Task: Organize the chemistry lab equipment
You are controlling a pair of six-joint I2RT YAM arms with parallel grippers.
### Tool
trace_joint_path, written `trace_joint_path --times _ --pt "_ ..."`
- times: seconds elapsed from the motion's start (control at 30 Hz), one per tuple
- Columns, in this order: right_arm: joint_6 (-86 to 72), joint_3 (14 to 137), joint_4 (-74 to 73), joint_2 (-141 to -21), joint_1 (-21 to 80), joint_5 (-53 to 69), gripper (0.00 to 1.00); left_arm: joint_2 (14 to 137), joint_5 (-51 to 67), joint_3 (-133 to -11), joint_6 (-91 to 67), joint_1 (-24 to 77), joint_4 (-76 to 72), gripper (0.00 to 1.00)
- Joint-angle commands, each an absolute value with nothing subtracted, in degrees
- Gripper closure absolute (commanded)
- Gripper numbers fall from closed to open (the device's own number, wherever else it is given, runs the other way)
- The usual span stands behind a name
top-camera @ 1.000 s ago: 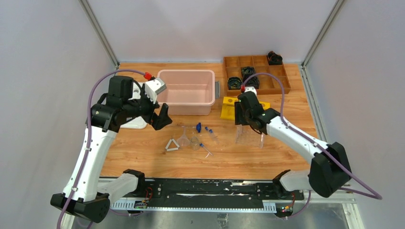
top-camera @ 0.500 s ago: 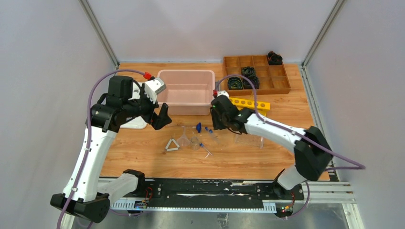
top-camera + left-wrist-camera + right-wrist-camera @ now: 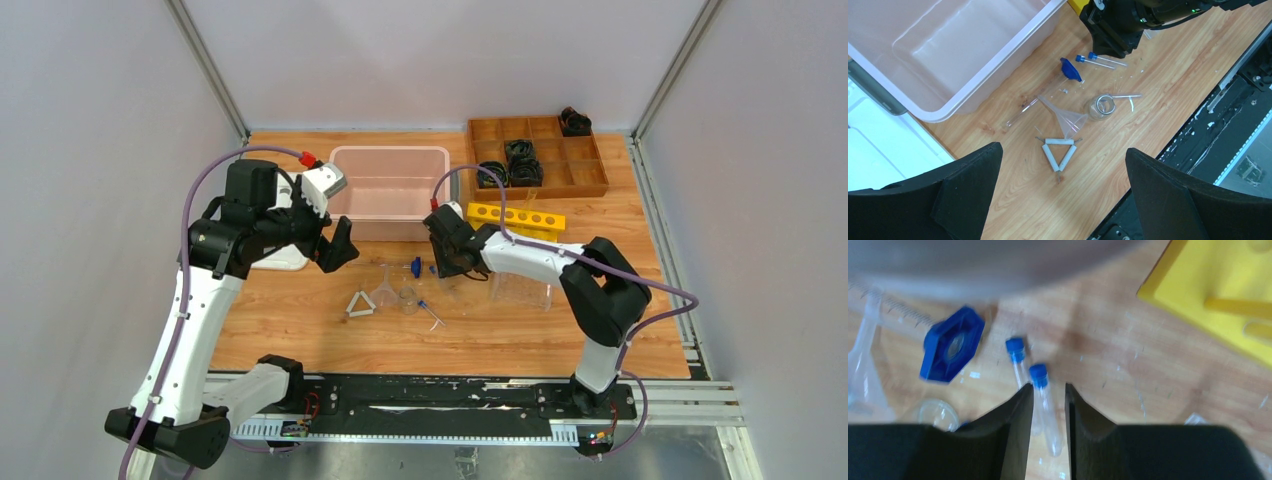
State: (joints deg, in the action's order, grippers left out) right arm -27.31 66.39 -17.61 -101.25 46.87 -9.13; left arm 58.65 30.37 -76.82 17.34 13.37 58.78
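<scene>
Two clear tubes with blue caps point(image 3: 438, 272) lie side by side on the wooden table. My right gripper point(image 3: 446, 266) hangs low over them, its jaws a narrow gap apart. In the right wrist view the gripper point(image 3: 1049, 394) straddles one tube point(image 3: 1040, 376), which lies on the table; the other tube point(image 3: 1016, 354) lies just left of it. The white triangle point(image 3: 360, 304), clear funnel point(image 3: 385, 290) and small jar point(image 3: 408, 297) sit left of the tubes. A third tube point(image 3: 430, 313) lies in front. The clear tube rack point(image 3: 520, 289) stands to the right. My left gripper point(image 3: 1063, 148) is wide open and empty, high above the triangle point(image 3: 1059, 153).
A pink bin point(image 3: 390, 215) stands behind the items. A yellow rack point(image 3: 515, 216) and a wooden tray point(image 3: 590, 185) with black coiled bundles are at the back right. A clear measuring cylinder with a blue base point(image 3: 415, 266) lies by the funnel. A white object point(image 3: 285, 262) sits under my left arm.
My right arm has swung left from the clear tube rack to the blue-capped tubes and come down over them. My left arm has not moved.
</scene>
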Motion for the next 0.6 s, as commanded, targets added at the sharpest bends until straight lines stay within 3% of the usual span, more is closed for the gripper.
trace_joint_path --times 0.0,0.4,0.57 --pt "-28.4 67.8 -17.3 -103.7 47.2 -9.1 0.67 57.9 30.2 -78.6 17.2 13.6 57.9 0.00" --pt "-30.4 65.0 -16.4 -104.3 47.3 -10.4 0.74 57.4 30.0 -78.6 17.1 13.6 57.9 0.00" --pt "-30.8 59.7 -11.0 -98.7 47.8 -12.7 0.66 57.4 30.1 -78.8 16.8 13.6 57.9 0.00"
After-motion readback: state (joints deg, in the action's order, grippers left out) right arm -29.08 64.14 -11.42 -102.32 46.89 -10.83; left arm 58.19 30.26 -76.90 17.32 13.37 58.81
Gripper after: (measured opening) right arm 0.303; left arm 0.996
